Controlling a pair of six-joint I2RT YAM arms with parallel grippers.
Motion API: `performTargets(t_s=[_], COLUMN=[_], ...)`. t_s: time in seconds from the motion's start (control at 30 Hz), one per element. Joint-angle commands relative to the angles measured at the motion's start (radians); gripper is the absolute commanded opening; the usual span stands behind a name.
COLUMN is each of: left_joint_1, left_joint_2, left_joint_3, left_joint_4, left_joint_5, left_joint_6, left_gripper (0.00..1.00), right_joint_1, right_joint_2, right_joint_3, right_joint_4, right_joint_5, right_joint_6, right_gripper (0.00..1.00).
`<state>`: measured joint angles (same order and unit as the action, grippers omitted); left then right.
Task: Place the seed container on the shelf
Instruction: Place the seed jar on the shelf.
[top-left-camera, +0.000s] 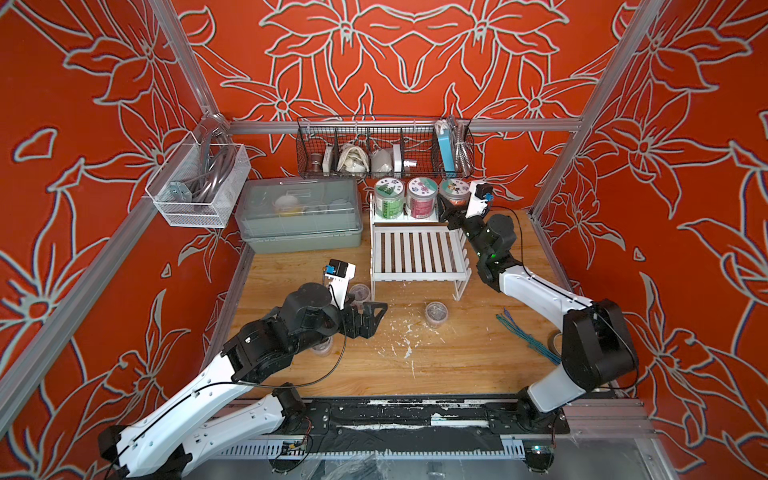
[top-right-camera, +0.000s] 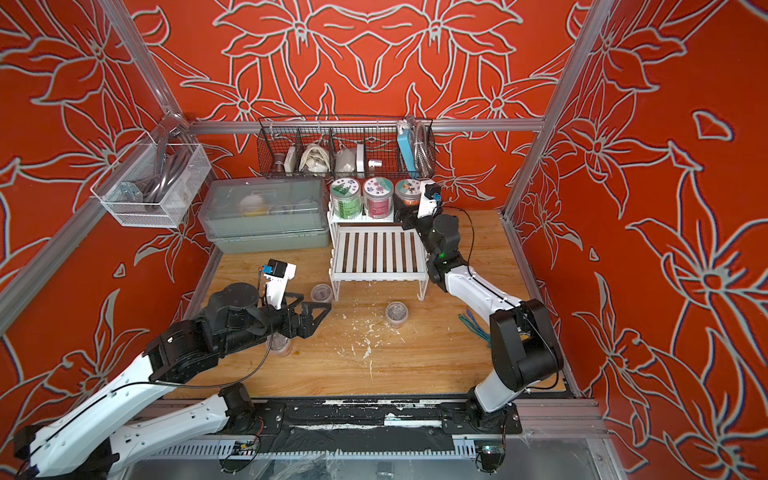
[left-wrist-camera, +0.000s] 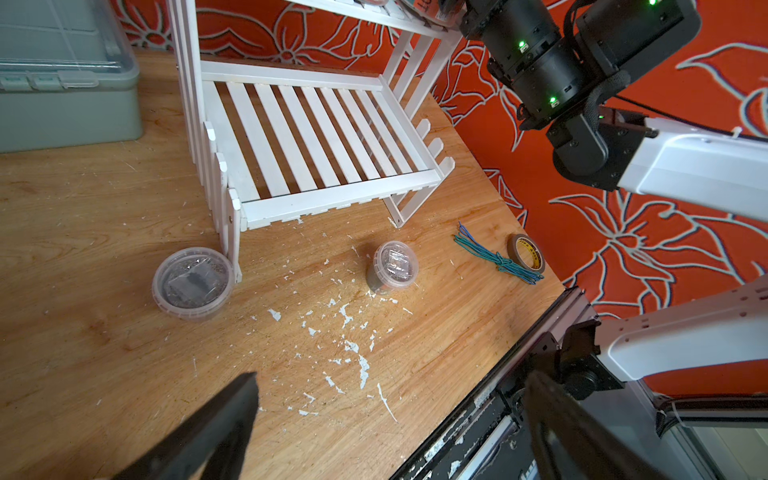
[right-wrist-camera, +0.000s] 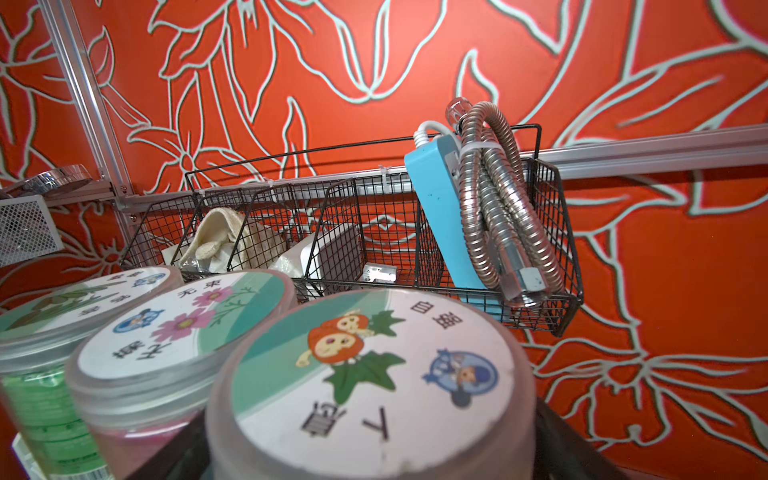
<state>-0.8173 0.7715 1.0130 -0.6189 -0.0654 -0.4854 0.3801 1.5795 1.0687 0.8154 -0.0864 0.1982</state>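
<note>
The seed container is a clear jar with an orange label and a pumpkin picture on its lid. It stands at the right end of the upper tier of the white slatted shelf. My right gripper has a jaw on each side of the jar; whether they press on it does not show. My left gripper hovers open and empty over the table, left of the shelf.
A green jar and a pink jar share the upper tier. Small clear tubs stand in front of the shelf. A grey lidded box, a black wire basket, cable ties and a tape roll are around.
</note>
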Motion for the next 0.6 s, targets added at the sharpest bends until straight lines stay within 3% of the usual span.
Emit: performTargets(t_s=[0.0,0.57], left_joint_1=[0.009,0.014], left_joint_2=[-0.012,-0.014], left_joint_3=[-0.005,-0.022], left_joint_4=[0.013,0.033], left_joint_5=[0.023,0.054], left_joint_6=[0.018,0.010], left_gripper=[0.99,0.99], right_joint_1=[-0.002,-0.003], right_joint_2=[-0.013,-0.092], right_joint_3=[0.028,0.056], right_joint_4=[0.006,-0.188], right_joint_5=[0.002,-0.002], right_joint_6=[-0.016,-0.050], right_gripper=[0.98,1.00])
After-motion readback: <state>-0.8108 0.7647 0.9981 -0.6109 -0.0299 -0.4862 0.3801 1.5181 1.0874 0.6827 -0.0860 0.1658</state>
